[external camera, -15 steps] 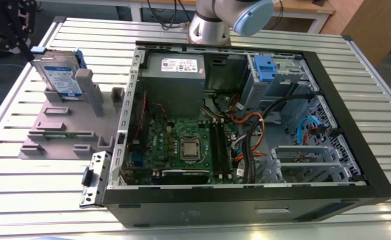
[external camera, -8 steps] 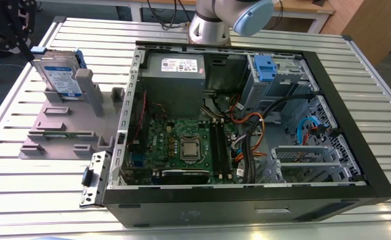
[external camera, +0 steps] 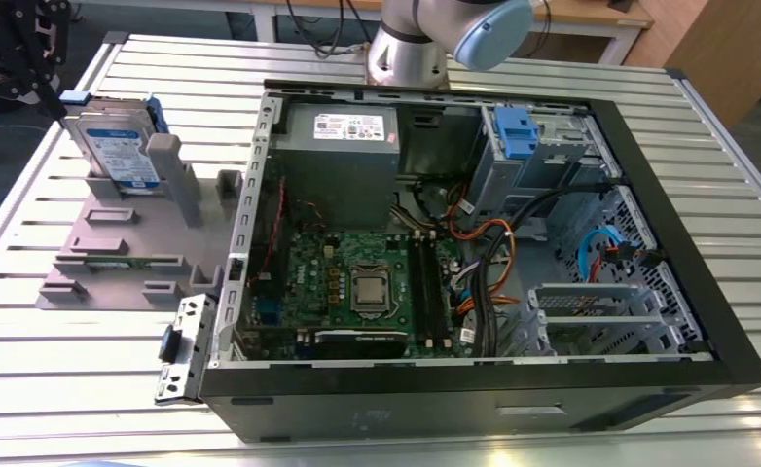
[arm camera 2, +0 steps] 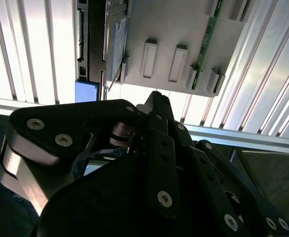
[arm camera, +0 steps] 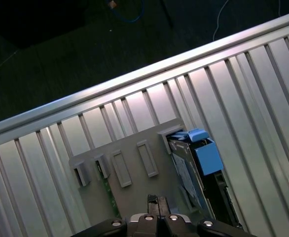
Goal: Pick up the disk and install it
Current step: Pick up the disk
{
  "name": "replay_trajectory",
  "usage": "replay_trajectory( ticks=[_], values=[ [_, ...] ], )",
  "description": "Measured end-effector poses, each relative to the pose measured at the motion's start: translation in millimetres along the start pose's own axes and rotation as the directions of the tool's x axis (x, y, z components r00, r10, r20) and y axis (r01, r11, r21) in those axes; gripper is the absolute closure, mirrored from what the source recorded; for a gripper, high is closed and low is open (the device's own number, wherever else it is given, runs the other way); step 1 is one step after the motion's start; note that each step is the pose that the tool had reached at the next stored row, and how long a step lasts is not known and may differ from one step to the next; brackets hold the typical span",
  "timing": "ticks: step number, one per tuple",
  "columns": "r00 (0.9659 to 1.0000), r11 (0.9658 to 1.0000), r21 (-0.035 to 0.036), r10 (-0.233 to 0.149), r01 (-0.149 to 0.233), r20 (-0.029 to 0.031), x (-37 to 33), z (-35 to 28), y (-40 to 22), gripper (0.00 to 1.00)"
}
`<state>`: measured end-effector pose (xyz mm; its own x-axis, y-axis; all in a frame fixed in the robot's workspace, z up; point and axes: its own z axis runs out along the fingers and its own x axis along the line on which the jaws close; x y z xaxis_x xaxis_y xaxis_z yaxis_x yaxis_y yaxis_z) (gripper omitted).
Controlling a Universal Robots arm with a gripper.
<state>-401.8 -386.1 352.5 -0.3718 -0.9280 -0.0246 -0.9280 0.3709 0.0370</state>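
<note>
Claw [arm camera: 157,203]: fingers pressed together, gripping nothing, touching nothing. Tips seen against grey holder [arm camera: 134,192], clear of disk [external camera: 111,146]. Disk stands on edge in holder, at exterior view's left of open computer case [external camera: 485,243], on slatted table [external camera: 43,389]. Holder post hides disk's lower part. Claw body cut off in both wrist views.

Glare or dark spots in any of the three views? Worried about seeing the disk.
Exterior view: even light on the disk, mild sheen on the table slats. Second wrist view: slats blown out white, the gripper a dark mass against them. First wrist view: floor beyond the table near black, the disk's blue bracket well lit.
</note>
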Motion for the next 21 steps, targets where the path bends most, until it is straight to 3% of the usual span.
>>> replay_trajectory(
  ticks=[21],
  values=[
    [0.9999, 0.9999, -0.0004, -0.015, 0.015, -0.0006, 0.0, 0.1, 0.0, 0.89]
  ],
)
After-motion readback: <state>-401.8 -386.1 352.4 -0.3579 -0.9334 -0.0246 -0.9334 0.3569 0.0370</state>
